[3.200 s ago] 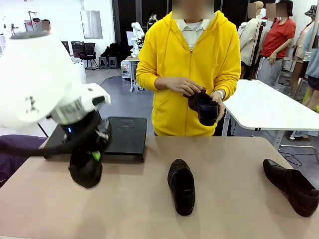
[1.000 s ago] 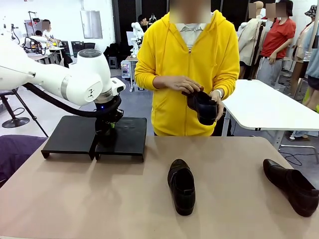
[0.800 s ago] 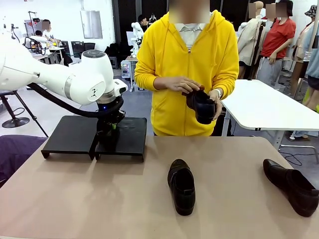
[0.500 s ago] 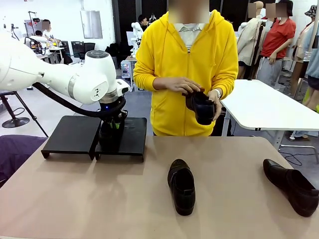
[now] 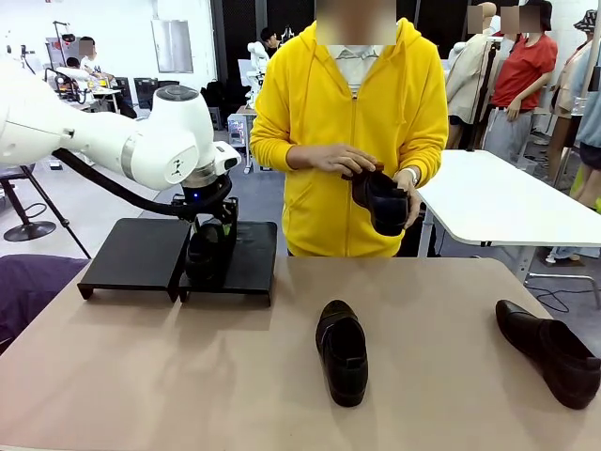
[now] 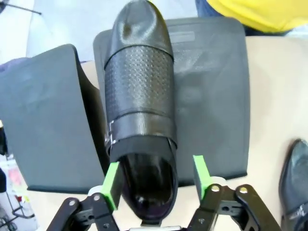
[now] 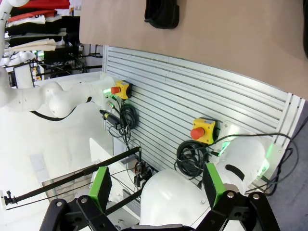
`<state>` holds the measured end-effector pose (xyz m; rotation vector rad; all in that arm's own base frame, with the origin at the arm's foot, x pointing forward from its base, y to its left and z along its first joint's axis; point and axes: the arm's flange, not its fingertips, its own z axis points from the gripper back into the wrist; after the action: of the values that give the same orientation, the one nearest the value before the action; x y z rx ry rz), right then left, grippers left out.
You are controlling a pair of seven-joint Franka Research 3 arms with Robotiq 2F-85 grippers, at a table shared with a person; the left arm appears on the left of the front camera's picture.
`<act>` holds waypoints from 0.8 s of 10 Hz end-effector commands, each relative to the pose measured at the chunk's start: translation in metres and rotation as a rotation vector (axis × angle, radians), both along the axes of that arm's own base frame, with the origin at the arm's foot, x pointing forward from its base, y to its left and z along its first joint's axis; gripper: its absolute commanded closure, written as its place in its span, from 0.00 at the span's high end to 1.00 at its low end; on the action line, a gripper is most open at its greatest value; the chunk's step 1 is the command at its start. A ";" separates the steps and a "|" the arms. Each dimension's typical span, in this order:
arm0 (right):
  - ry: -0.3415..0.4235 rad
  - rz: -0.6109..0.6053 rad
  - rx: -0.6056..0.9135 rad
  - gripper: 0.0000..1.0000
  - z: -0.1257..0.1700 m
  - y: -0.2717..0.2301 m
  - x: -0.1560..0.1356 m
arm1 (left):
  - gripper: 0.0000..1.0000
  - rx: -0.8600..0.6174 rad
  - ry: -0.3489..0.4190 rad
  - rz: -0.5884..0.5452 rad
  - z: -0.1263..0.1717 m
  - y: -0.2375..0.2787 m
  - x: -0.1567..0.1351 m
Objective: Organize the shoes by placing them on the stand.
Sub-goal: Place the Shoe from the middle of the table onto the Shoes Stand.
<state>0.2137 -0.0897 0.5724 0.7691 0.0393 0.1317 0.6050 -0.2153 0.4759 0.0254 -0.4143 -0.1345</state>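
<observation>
— Where are your jaws?
— My left jaws stand apart astride the heel of the shiny black leather loafer (image 6: 139, 110), which lies on the right matte-black sloped platform (image 6: 216, 96), near its inner edge. One green pad (image 6: 111, 185) sits just beside the heel; lifting crooked could drag it off. Right jaws: apart, empty.
— Any writing?
— An embossed patch (image 6: 182, 36) on the platform, unreadable.

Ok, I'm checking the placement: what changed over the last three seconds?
The left gripper carried a black leather loafer from the near left to the matte-black right platform and opened, letting go. The middle loafer, the right loafer and the person's held loafer stayed put.
</observation>
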 end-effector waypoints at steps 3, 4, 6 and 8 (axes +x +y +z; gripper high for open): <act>-0.001 -0.004 0.014 1.00 0.004 0.001 0.000 | 1.00 -0.025 0.235 -0.370 0.057 0.066 -0.090; -0.001 -0.004 0.014 1.00 0.004 0.001 0.000 | 1.00 -0.028 0.324 -0.451 0.078 0.092 -0.118; -0.001 -0.004 0.014 1.00 0.004 0.001 0.000 | 1.00 -0.175 0.451 -0.580 0.117 0.159 -0.178; -0.001 -0.004 0.014 1.00 0.004 0.001 0.000 | 1.00 -0.241 0.355 -0.466 0.111 0.184 -0.263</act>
<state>0.2140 -0.0896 0.5722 0.7688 0.0409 0.1312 0.3728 -0.0285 0.6043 -0.3560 -0.0041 -0.6192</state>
